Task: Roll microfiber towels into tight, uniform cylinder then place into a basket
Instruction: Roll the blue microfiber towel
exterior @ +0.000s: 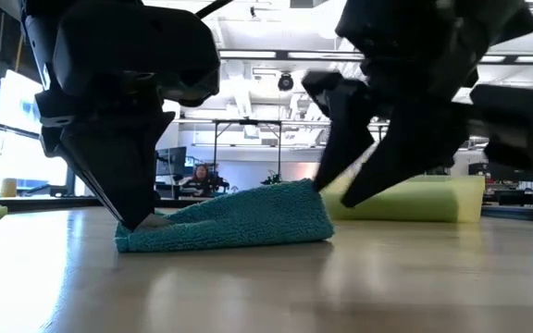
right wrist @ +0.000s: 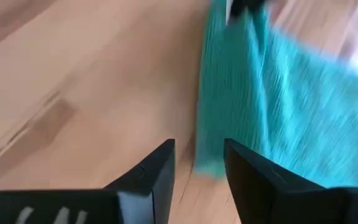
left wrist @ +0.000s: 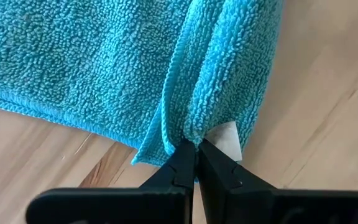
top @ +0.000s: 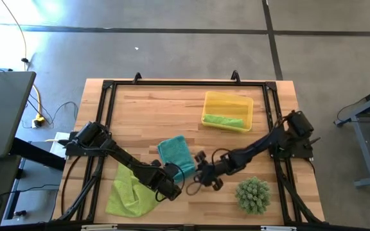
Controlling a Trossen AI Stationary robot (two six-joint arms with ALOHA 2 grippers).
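Observation:
A teal microfiber towel (top: 175, 154) lies folded on the wooden table, its thicker end (exterior: 294, 208) toward the right. My left gripper (left wrist: 193, 148) is shut at its near edge, beside a white tag (left wrist: 229, 138). My right gripper (right wrist: 197, 165) stands open at the towel's right side (right wrist: 272, 106), slanting down. A lime-green towel (top: 130, 189) lies crumpled at the near left. The yellow basket (top: 244, 101) at the far right holds a rolled lime-green towel (top: 223, 120). My left gripper pinches the teal towel's near edge (left wrist: 182, 134) between its fingertips, next to the white tag. It comes steeply from above. That end of the towel lies flat on the table (exterior: 146, 231). My right gripper is beside the towel's thick end; I cannot tell whether it touches it.
A spiky green ball-shaped plant (top: 254, 194) sits at the near right, close to my right arm. A black frame (top: 172, 83) runs around the tabletop. Bare wood lies between the teal towel and the basket.

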